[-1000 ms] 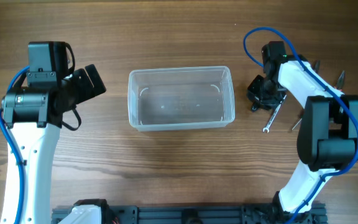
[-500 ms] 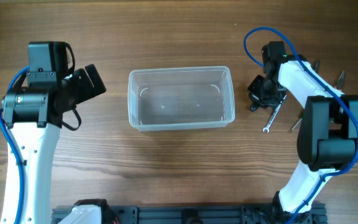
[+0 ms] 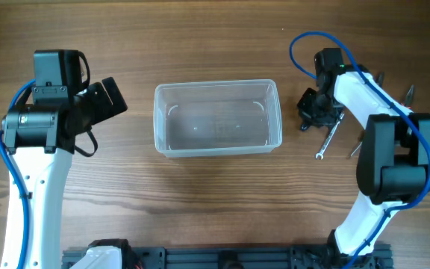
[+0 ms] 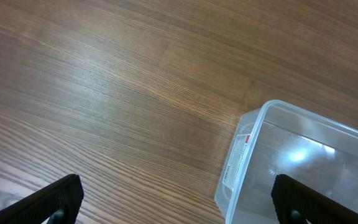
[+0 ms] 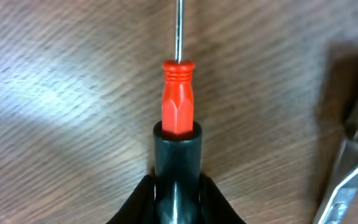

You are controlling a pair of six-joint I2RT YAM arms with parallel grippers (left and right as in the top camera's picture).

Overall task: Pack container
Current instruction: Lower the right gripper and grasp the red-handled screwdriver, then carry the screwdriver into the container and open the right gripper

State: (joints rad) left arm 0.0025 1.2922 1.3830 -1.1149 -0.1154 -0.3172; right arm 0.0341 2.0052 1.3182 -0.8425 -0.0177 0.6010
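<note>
The right gripper [image 5: 178,186] has closed its two fingers snugly on the black lower part of a screwdriver [image 5: 178,99]. The red section of the handle and the thin steel shaft run straight out ahead of the gripper. Whether the tool has left the table [image 3: 215,45] I cannot tell from these views. A wrench [image 3: 326,140] lies just beside it, on the side away from the tub.

The container [image 3: 217,118] sits mid-table between the two arms, with nothing in it. Its long axis runs left to right. It lies to the left of the right gripper, near but not touching, with one short wall facing that gripper. So the carry is a short sideways one over that rim (the right arm is plainly the nearer to the tools).

The left gripper [image 4: 176,186] hangs wide open and holds nothing. A corner of the tub shows just ahead of it and to its right.
</note>
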